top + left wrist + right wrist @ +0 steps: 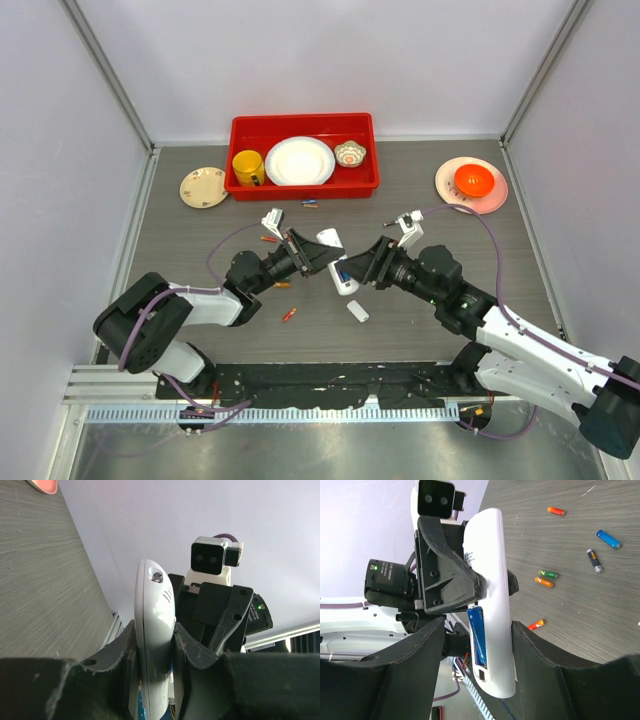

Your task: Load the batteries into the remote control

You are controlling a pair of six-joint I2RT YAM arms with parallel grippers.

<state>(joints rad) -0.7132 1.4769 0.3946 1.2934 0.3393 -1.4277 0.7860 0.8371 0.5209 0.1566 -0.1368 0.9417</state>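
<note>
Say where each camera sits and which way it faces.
Top external: above and behind, looking down on the table; left arm and right arm show.
Left wrist: on the left arm, facing the right arm; own jaws shut on the remote control.
Right wrist: on the right arm, facing the left arm and batteries; own jaws open.
Both wrist views share the remote control, from opposite sides.

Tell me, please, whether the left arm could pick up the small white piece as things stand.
Probably not yet: the left gripper is shut on the remote control, so it is occupied. The small white piece lies uncovered nearby, so reach itself looks fine once the remote is released.
</note>
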